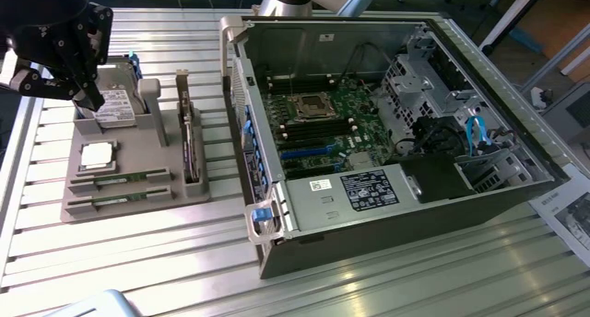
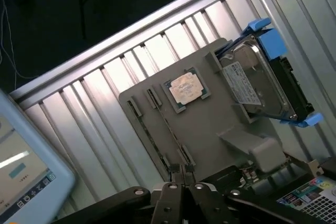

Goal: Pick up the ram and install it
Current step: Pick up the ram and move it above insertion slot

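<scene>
Two ram sticks lie side by side in slots at the front of a grey holder tray (image 1: 138,158): one ram (image 1: 121,178) and, nearer the front, a second ram (image 1: 120,199). In the wrist view they appear edge-on as thin strips, ram (image 2: 169,127) and its twin (image 2: 149,134). My black gripper (image 1: 90,99) hangs above the tray's back end, over the hard drive (image 1: 115,106), well apart from the sticks. In the wrist view the gripper (image 2: 181,179) is shut with nothing between its fingers.
The tray also carries a square silver processor (image 1: 99,156) and a dark card on edge (image 1: 189,144). An open computer case (image 1: 387,213) lies at the exterior view's right, its motherboard (image 1: 322,123) exposed. A monitor corner (image 2: 21,177) is nearby.
</scene>
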`<state>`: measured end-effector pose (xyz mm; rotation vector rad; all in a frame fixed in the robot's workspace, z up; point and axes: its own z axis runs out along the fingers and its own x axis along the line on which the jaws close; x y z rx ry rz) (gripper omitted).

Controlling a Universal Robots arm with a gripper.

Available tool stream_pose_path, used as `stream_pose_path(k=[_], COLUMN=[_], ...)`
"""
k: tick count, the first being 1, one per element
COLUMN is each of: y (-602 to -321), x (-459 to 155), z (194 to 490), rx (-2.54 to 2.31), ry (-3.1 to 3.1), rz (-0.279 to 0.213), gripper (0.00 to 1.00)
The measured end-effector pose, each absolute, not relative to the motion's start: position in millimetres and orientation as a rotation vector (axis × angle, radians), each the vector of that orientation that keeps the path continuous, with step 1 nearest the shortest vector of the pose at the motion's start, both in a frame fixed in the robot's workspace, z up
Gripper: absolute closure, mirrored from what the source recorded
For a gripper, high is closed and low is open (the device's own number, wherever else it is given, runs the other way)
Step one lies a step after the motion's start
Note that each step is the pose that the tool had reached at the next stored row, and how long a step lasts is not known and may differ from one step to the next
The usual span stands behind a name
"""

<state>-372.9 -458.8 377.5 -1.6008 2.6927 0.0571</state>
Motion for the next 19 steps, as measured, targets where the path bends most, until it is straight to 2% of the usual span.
stream_pose_path(k=[19], y=[-458.8], x=[-372.9], z=[377.5], rx=[-2.023], ry=[2.4], rz=[0.059], gripper=[0.9])
